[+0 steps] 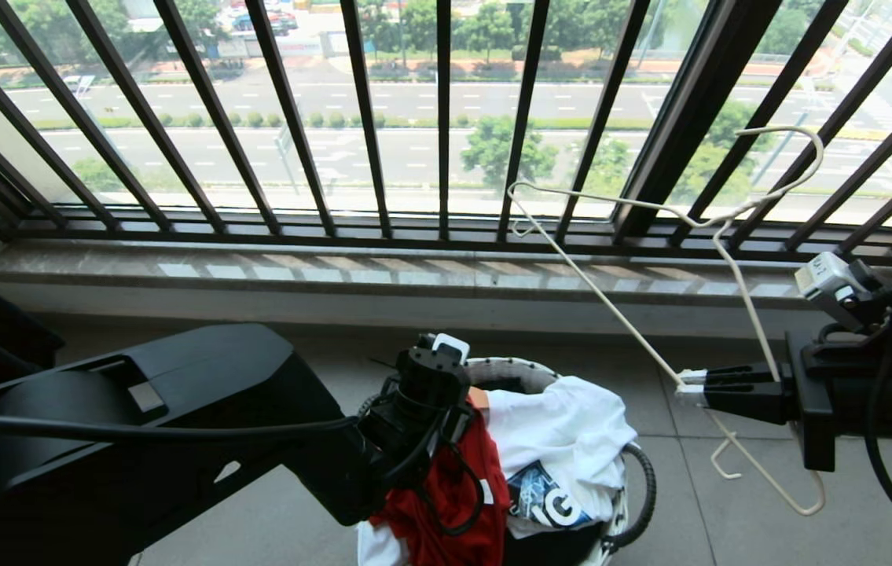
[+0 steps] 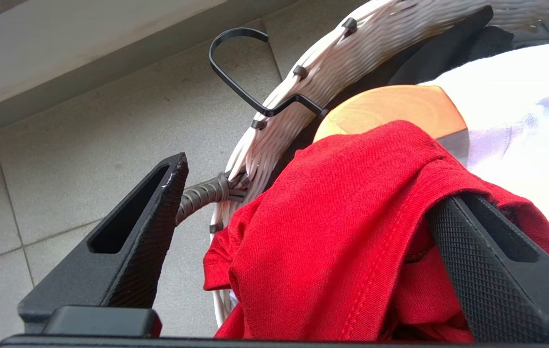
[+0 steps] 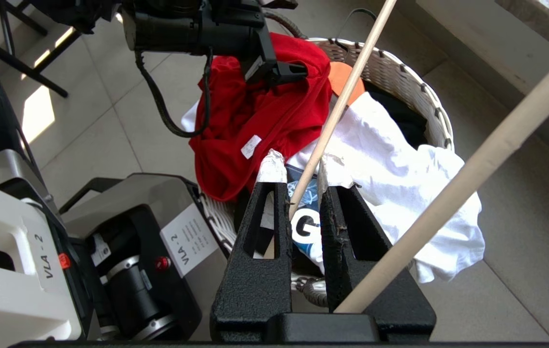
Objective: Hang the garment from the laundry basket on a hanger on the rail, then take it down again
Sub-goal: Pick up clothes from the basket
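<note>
The left gripper (image 2: 298,241) hangs over the laundry basket's rim (image 2: 351,53), fingers spread wide with the red T-shirt (image 2: 332,217) bunched between them, while the right gripper (image 3: 298,183) pinches the white wire hanger (image 1: 611,303) beside the basket.

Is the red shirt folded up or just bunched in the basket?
Bunched: the red T-shirt lies crumpled over the laundry basket rim, partly hanging outside.

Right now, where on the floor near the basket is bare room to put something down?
Bare tiles lie between the basket and the window ledge, and right of the basket under the hanger. The basket itself is crowded: red shirt, white shirt, left tool.
</note>
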